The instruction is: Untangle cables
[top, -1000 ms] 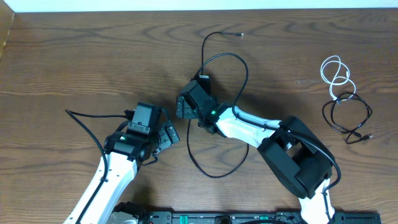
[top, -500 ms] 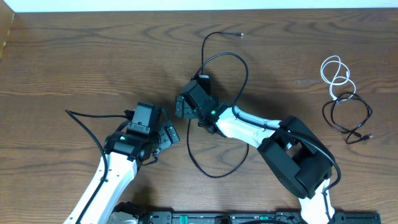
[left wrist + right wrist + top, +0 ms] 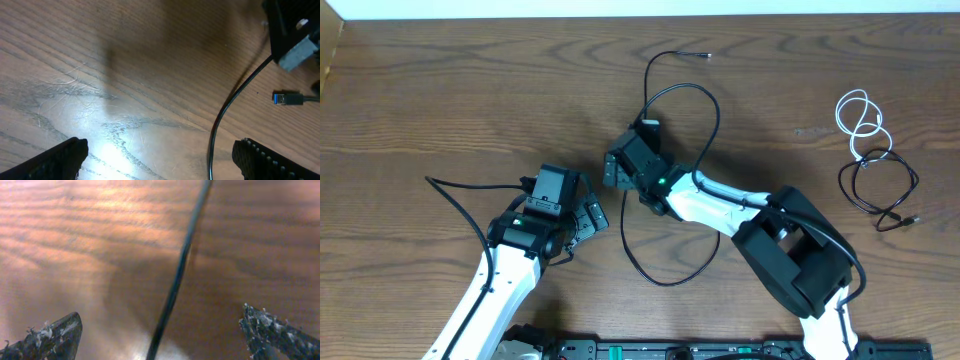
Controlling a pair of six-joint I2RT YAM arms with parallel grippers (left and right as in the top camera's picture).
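three cables lie on the wooden table (image 3: 440, 90), none of them held. the long black cable (image 3: 716, 120) sprawls across the middle in a big open loop that passes under the right gripper, one thin tip near the far edge pointing right. well apart, on the right side, a short white cable (image 3: 857, 112) curls in small loops, and just below it a coiled black cable (image 3: 880, 185) appears to touch or overlap its lower end. the right gripper (image 3: 160, 335) hovers low over the long black cable with its jaws spread wide, the cord running between the fingers and pinched by neither. the left gripper (image 3: 160, 157) sits near it, jaws also spread wide and empty; in its wrist view the same cord curves past the inner side of one finger, with a blue-tipped plug (image 3: 287, 98) lying on the wood just beyond. the likely trouble from here: the cord is thin and flat on the table, so closing jaws may slip over it or scrape the wood without catching it. the two grippers are close together, so a careless reach could knock one against the other, or snag the plug. the pair on the right looks not yet separated. no containers are in view; every cable rests directly on the bare tabletop.
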